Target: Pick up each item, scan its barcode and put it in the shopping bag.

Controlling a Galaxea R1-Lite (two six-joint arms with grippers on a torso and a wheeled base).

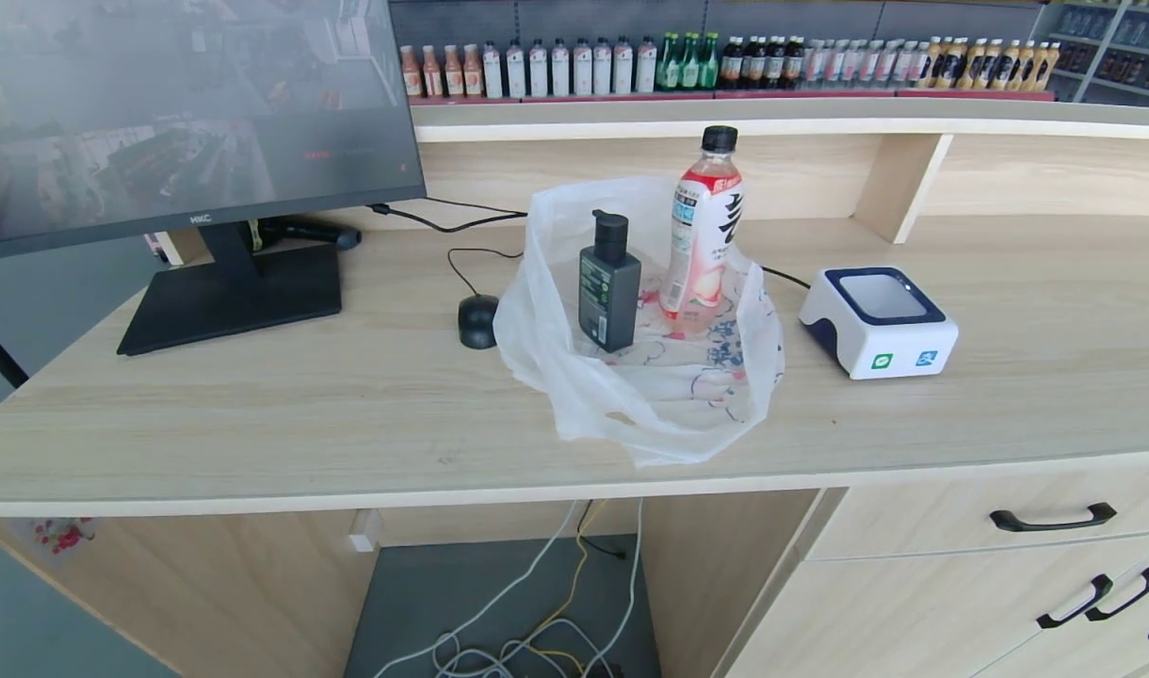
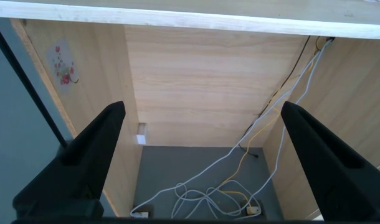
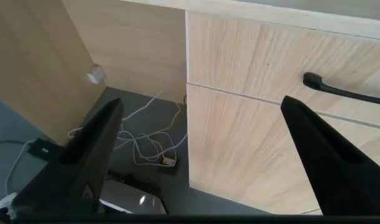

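A translucent white shopping bag (image 1: 659,395) lies open on the wooden counter (image 1: 254,405). Inside it stand a dark pump bottle (image 1: 609,285) and a tall drink bottle (image 1: 703,226) with a pink and white label and black cap. A white and navy barcode scanner (image 1: 878,321) sits just right of the bag. My left gripper (image 2: 202,155) hangs open below the counter edge, facing the knee space with its loose cables (image 2: 215,193). My right gripper (image 3: 202,155) is open too, low in front of the drawer fronts (image 3: 271,124).
A monitor (image 1: 179,104) on a black stand fills the counter's left, with a black mouse (image 1: 478,320) beside the bag. A raised shelf (image 1: 782,118) runs along the back, with rows of bottles behind it. Drawers with black handles (image 1: 1052,519) sit under the counter's right.
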